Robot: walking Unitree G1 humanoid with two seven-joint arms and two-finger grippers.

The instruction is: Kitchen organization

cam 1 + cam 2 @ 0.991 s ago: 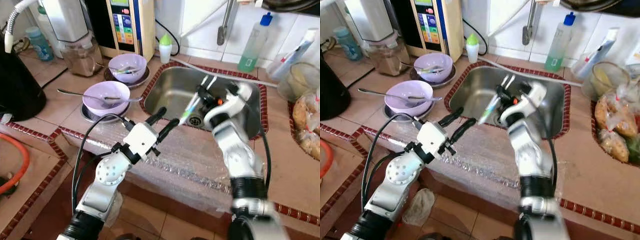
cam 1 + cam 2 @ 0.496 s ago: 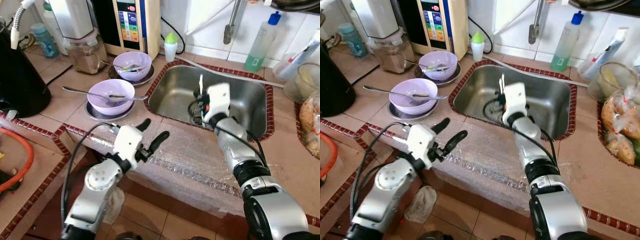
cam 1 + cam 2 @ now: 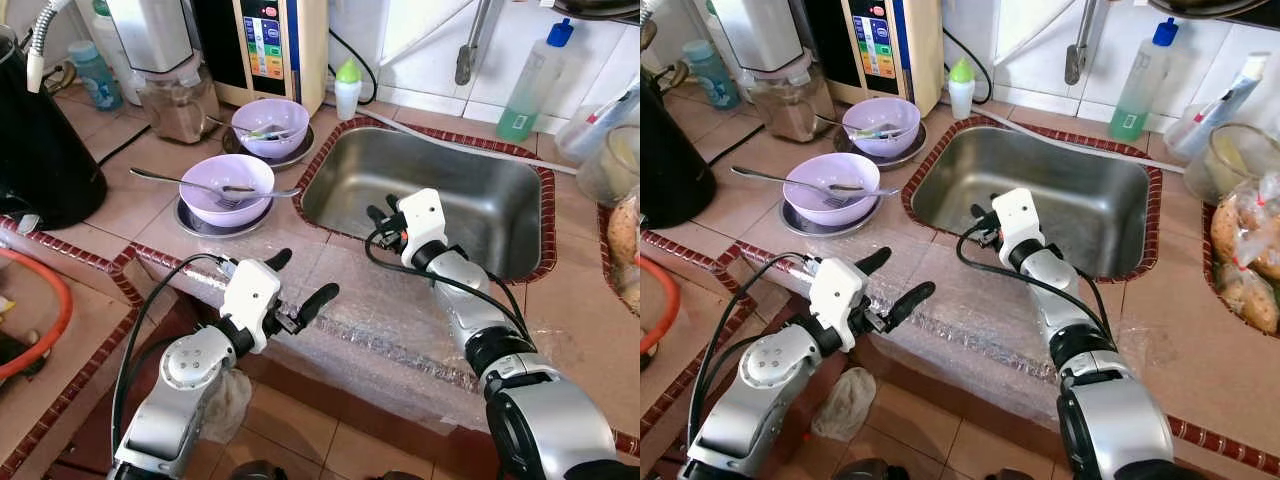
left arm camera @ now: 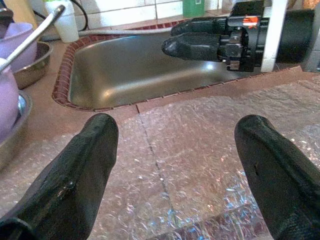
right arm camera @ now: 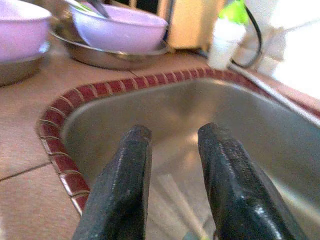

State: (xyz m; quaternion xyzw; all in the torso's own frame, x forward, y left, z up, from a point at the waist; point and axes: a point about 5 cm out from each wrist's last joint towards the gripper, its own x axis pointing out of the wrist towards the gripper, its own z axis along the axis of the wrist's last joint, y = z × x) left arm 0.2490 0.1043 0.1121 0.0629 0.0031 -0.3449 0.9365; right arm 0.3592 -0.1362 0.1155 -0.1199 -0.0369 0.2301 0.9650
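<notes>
Where the steel sink (image 3: 470,190) was sunk into the tiled tabletop (image 3: 120,195), the right gripper (image 3: 384,216) hung over its basin, jaws a little apart and holding nothing; through the gap between them its wrist view showed pale, thin shapes lying low in the basin (too blurred for me to name). Just beside the sink's left edge sat two lilac bowls, the nearer bowl (image 3: 226,187) on a metal plate with a spoon (image 3: 175,181) laid across it, the farther bowl (image 3: 270,125) behind it on a plate of its own. A sheet of bubble wrap (image 3: 380,325) draped the tabletop's front edge, and the left gripper (image 3: 303,280) hovered over it, jaws spread wide and empty. Behind the sink stood a green-tinted bottle with a blue cap (image 3: 532,70), and a small white bottle with a green cap (image 3: 347,90) stood near its back left corner. A black kettle (image 3: 35,155) stood well off to the left.
</notes>
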